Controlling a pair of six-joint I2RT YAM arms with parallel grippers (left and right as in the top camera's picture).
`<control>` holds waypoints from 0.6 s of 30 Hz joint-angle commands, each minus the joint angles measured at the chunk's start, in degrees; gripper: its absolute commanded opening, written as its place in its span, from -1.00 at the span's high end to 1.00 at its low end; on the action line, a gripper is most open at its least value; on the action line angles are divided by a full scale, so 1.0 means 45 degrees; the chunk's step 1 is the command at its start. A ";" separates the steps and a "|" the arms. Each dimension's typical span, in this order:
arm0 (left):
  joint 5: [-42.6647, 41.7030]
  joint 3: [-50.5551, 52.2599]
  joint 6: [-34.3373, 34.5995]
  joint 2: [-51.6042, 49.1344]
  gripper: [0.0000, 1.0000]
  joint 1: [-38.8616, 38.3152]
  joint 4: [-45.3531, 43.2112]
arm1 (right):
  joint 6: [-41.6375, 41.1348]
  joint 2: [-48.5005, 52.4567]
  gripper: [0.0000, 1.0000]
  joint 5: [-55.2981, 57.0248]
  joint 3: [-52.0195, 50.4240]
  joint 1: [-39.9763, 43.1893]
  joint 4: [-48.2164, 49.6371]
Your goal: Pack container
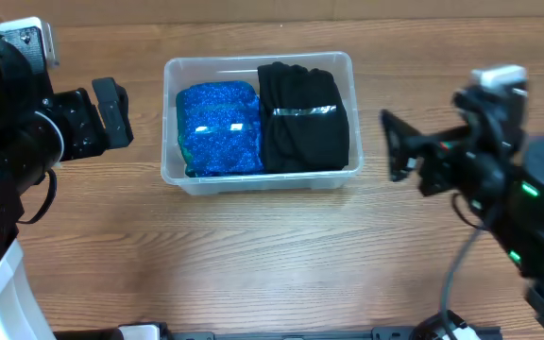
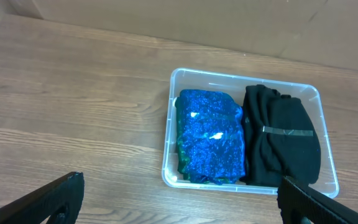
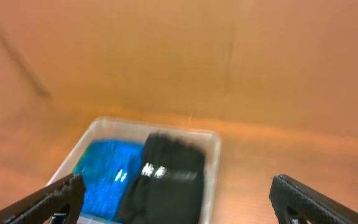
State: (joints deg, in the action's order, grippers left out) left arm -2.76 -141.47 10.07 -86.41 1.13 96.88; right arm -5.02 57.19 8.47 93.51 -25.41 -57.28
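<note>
The clear container (image 1: 259, 62) sits on the wooden table at centre back. Inside lie a glittery blue bundle (image 1: 218, 128) on the left and a folded black garment (image 1: 302, 117) with a shiny band on the right. The container also shows in the left wrist view (image 2: 169, 124) and, blurred, in the right wrist view (image 3: 213, 162). My left gripper (image 1: 114, 113) is open and empty, left of the container. My right gripper (image 1: 397, 144) is open and empty, right of the container. Both are apart from it.
Wooden tabletop (image 1: 253, 255) stretches in front of the container. A brown cardboard wall (image 3: 179, 56) stands behind the table. Arm bases and cables sit at the left and right edges.
</note>
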 commanded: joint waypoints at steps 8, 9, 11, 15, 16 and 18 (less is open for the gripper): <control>0.0087 -0.0078 -0.0243 0.0039 -1.00 -0.0063 -0.0024 | 0.0797 -0.3721 -1.00 -0.1239 -0.4532 0.4571 0.1428; 0.0087 -0.0078 -0.0243 0.0039 -1.00 -0.0063 -0.0024 | 0.0797 -0.4167 -1.00 -0.1243 -0.5202 0.4745 0.1583; 0.0087 -0.0078 -0.0243 0.0039 -1.00 -0.0063 -0.0019 | 0.0792 -0.5066 -1.00 -0.1302 -0.6659 0.4988 0.2025; 0.0087 -0.0078 -0.0243 0.0039 -1.00 -0.0068 -0.0019 | 0.0782 -0.6892 -1.00 -0.1389 -0.9768 0.5265 0.3011; 0.0087 -0.0078 -0.0243 0.0039 -1.00 -0.0063 -0.0019 | 0.0782 -0.7548 -1.00 -0.1511 -1.0817 0.5323 0.3303; 0.0087 -0.0078 -0.0243 0.0039 -1.00 -0.0063 -0.0024 | 0.0782 -0.8374 -1.00 -0.1734 -1.2104 0.5377 0.3623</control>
State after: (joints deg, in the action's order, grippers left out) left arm -2.76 -141.47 10.07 -86.41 1.13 96.86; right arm -1.72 25.47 2.68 48.03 -1.89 -42.94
